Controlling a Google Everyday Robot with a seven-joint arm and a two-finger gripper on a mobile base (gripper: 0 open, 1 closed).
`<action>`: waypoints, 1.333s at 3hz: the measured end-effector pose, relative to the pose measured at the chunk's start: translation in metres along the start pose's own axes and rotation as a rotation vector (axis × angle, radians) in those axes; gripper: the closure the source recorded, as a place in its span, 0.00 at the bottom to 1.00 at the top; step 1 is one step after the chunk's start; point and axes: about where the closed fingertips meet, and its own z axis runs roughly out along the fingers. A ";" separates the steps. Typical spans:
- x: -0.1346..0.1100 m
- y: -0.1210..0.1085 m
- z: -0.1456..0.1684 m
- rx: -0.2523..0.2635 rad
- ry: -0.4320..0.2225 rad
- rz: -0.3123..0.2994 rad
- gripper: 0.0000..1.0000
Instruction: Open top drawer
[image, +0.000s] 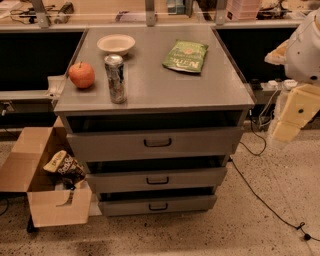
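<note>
The top drawer (155, 143) is the widest of three grey metal drawers in a grey cabinet, with a dark loop handle (157, 142) at its centre. Its front stands a little out from the cabinet, with a dark gap above it. My gripper (291, 120) hangs from the white arm (307, 47) at the right edge. It is to the right of the cabinet, higher than the cabinet top, and touches nothing.
On the cabinet top (220, 85) are an apple (81, 74), a can (115, 78), a white bowl (116, 43) and a green chip bag (185, 56). The middle drawer (157, 179) and bottom drawer (158, 204) also stand slightly out. An open cardboard box (45, 175) sits at the left; cables (260, 195) lie at the right.
</note>
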 end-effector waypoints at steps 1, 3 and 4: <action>0.000 0.000 0.000 0.002 0.000 0.000 0.00; 0.022 0.022 0.086 -0.075 0.034 -0.107 0.00; 0.025 0.035 0.153 -0.130 -0.036 -0.175 0.00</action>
